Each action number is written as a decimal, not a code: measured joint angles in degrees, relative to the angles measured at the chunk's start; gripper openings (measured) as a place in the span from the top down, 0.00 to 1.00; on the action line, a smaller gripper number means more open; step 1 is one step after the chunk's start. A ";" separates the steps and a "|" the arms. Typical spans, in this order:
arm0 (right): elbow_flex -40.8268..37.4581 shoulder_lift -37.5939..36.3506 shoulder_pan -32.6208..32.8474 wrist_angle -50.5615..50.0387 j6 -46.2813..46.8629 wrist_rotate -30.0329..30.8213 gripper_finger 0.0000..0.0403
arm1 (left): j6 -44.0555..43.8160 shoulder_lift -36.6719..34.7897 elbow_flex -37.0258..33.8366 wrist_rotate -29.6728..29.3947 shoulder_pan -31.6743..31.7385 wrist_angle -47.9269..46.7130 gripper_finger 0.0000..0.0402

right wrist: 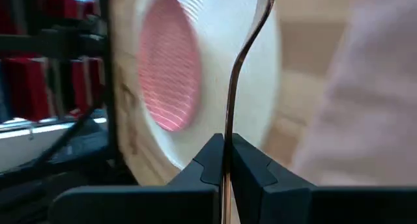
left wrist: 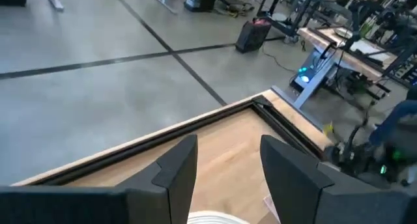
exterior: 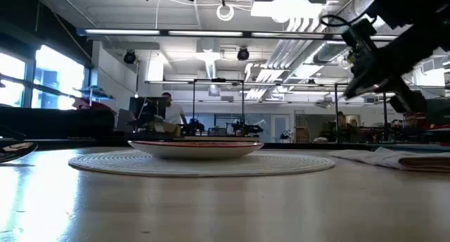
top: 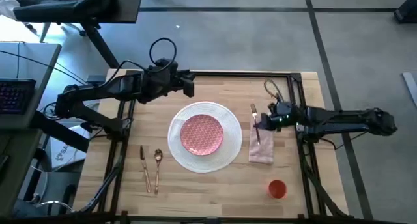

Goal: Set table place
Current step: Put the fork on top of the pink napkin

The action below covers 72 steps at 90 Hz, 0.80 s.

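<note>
Light wood table [top: 215, 188]: left gripper [top: 190, 84] waits open at the far edge. Knife [top: 143, 168] and spoon [top: 157, 165] lie left of the plate on its round placemat. Right gripper [right wrist: 225, 157] clamps a gold fork [right wrist: 242, 58] (handle gripped, tines ahead) just above the pink napkin [top: 262, 147], long axis along it.

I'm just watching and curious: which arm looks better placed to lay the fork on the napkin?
The right arm, I'd say. Its gripper is already shut on the fork and sits over the napkin. The left gripper hangs open and empty near the table's far edge, beyond the plate.
</note>
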 joint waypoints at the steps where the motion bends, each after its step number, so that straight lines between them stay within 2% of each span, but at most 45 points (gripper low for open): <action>1: -0.27 -0.06 0.35 0.05 0.52 0.37 1.00 | -0.07 0.14 0.00 0.00 0.00 0.01 0.63; 10: -2.22 -0.12 2.95 0.05 4.96 3.29 1.00 | -0.52 0.63 0.00 0.25 0.00 -0.20 0.63; 21: -3.92 -0.12 5.82 0.53 8.45 3.72 1.00 | -0.56 1.09 0.00 0.62 0.00 -0.16 0.63; 47: -4.47 0.75 12.99 -0.65 15.90 10.81 1.00 | -1.48 1.27 0.00 0.56 -0.01 -0.07 0.63; 72: -4.47 2.85 14.85 -4.03 18.68 12.62 1.00 | -1.48 1.27 0.00 0.47 0.00 -0.09 0.63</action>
